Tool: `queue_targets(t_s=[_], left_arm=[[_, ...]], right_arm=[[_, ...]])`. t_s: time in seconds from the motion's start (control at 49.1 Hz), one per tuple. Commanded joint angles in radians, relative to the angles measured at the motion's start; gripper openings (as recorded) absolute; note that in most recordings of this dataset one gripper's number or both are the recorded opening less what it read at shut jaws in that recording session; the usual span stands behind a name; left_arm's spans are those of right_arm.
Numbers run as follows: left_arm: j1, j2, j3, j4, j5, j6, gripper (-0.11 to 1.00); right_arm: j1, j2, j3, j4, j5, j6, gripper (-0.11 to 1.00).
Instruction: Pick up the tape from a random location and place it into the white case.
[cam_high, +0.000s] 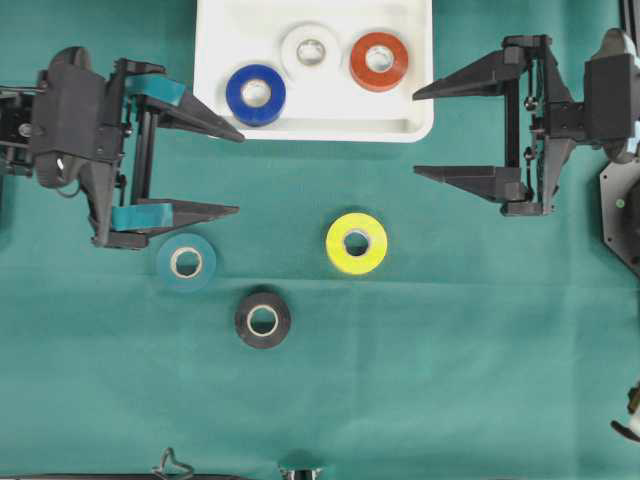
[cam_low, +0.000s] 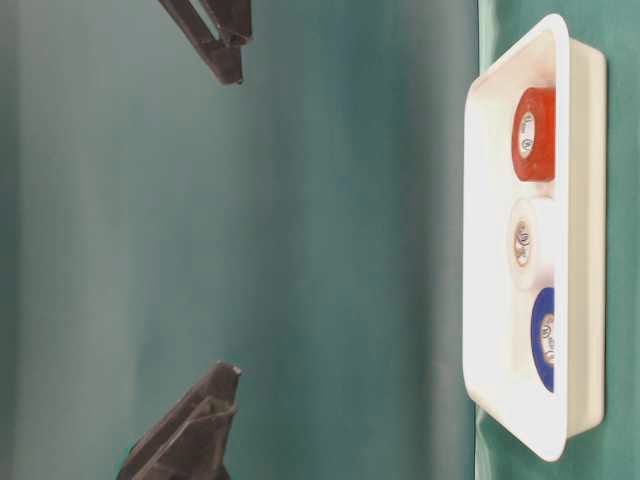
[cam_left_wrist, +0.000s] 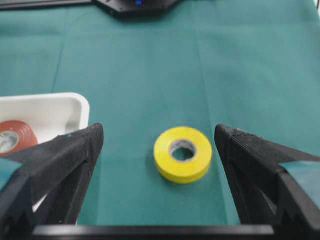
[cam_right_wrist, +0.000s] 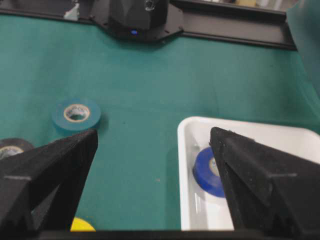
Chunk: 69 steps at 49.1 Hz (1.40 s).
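The white case (cam_high: 320, 128) lies at the top middle and holds a blue (cam_high: 255, 95), a white (cam_high: 311, 50) and a red (cam_high: 379, 61) tape roll. On the green cloth lie a yellow tape (cam_high: 356, 243), a teal tape (cam_high: 186, 262) and a black tape (cam_high: 263, 320). My left gripper (cam_high: 238, 173) stands open at the case's left corner, above the teal roll. In its wrist view the yellow tape (cam_left_wrist: 183, 154) lies ahead between the open fingers. My right gripper (cam_high: 415, 133) stands open at the case's right edge, holding nothing.
The right wrist view shows the teal roll (cam_right_wrist: 76, 113), the black roll (cam_right_wrist: 10, 148), the case's near rim (cam_right_wrist: 182, 175) and the blue roll (cam_right_wrist: 205, 172). The opposite arm's black base (cam_right_wrist: 140, 17) sits at the far edge. Green cloth covers the table.
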Motion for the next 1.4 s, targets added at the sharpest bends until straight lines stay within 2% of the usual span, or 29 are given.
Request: queue_targets(t_s=[0.0,0.59,1.384], left_arm=[[-0.005,-0.025,-0.005,-0.002,-0.015,-0.002,0.99],[0.003,-0.049,0.015,-0.003,-0.015,-0.003,0.99],[0.006,-0.19,0.098,-0.009,0.006,-0.005,0.99]], right_arm=[[-0.002,0.002,-0.028,-0.003,-0.011,0.002,0.88],[0.005,-0.012,-0.021,-0.008,0.017,0.002,0.88],[0.048,-0.103,0.008,-0.008,0.133,0.008,0.88]])
